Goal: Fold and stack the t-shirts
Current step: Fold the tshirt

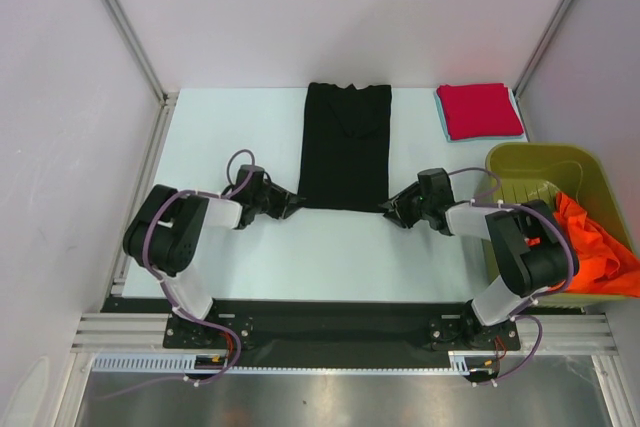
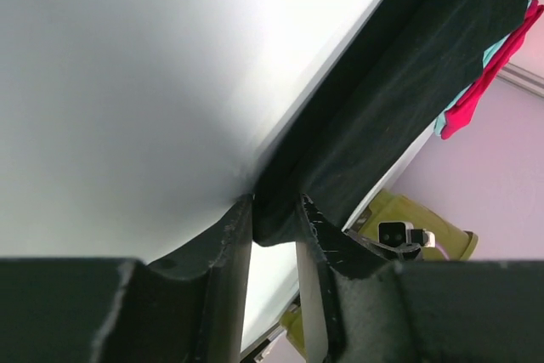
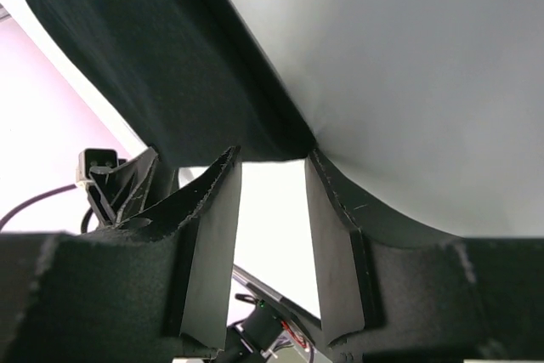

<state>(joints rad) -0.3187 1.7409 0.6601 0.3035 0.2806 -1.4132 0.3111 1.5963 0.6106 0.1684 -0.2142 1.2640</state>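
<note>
The black t-shirt lay at 12 o'clock between the left gripper and the right gripper, their narrowed jaws straddling its near corners; only the overhead view showed the folded red t-shirt whole.

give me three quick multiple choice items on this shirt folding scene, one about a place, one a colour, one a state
1. Where does the red t-shirt lie?
A. far right of the table
B. in the olive bin
C. under the black t-shirt

2. What colour is the cloth hanging out of the olive bin?
A. blue
B. orange
C. white

3. How does the black t-shirt lie?
A. crumpled in a heap
B. hung from a raised gripper
C. flat, folded into a long strip

Answers:
1 A: it sits folded at the table's far right corner.
2 B: the orange t-shirt spills over the bin's rim.
3 C: it lies flat, with the left gripper and right gripper at its near corners.
</note>
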